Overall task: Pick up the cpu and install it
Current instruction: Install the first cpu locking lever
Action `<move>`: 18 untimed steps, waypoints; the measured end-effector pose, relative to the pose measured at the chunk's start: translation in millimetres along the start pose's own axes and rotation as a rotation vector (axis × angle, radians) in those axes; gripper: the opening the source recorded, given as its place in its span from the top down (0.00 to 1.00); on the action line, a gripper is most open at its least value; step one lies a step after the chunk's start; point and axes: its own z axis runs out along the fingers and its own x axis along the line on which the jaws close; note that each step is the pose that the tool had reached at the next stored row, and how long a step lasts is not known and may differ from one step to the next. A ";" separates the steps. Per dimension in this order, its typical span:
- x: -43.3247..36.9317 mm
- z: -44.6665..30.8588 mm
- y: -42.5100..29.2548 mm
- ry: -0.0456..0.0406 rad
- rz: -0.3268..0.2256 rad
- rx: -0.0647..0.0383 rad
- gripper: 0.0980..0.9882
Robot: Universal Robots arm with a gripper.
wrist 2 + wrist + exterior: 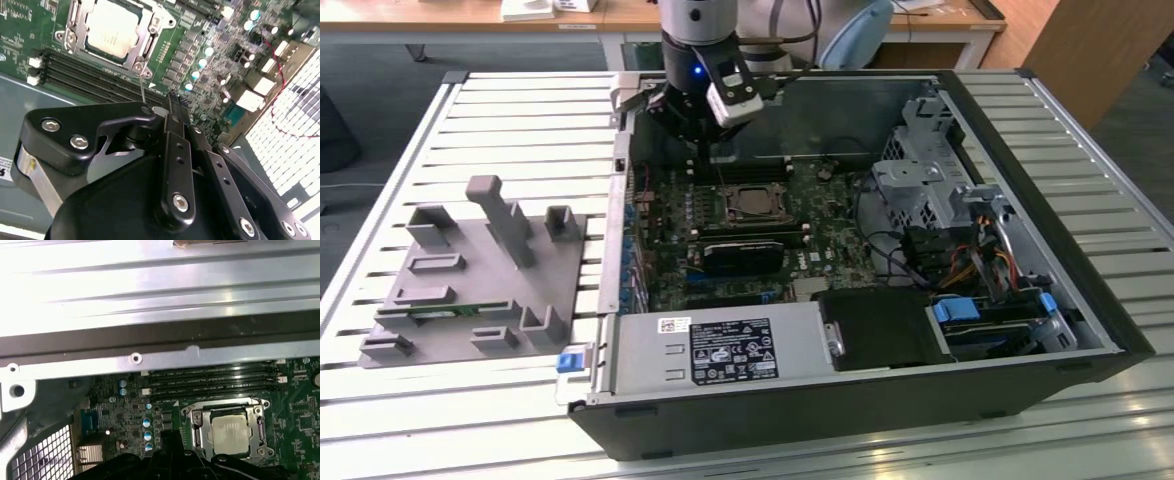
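- end effector [710,150] hangs over the far part of the open computer case [1067,250] in the exterior view, above the memory slots [720,172] and just beyond the socket; its black links crowd the second wrist view [170,107].
- fingers there run together to a narrow tip with no gap between them, so it reads as closed down and carrying nothing.
- cpu [750,205] is on the motherboard [827,225], lying flat inside the metal socket frame [200,432]; both wrist views catch its pale silver top [111,26] [229,434].
- progress, judged from that: picking and placing look done, since the chip sits square in its seat and not in the end effector.
- what is left is hard to call; the frame surrounds the chip, but whether the latch is locked cannot be told.
- orientation: shiny lid faces up, out of the open side of the case, with the chip's edges parallel to the frame and the memory slots.
- long axis: nearly square, so none stands out.
- grey parts fixture [467,270] rests on the slatted surface [400,130] at the exterior view's left.
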 end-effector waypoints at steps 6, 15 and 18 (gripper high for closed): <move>0.0 1.6 7.0 0.0000 0.000 0.000 0.99; -26.8 3.3 11.9 0.0001 0.000 0.000 0.99; -39.9 4.9 13.7 0.0003 0.000 0.000 0.99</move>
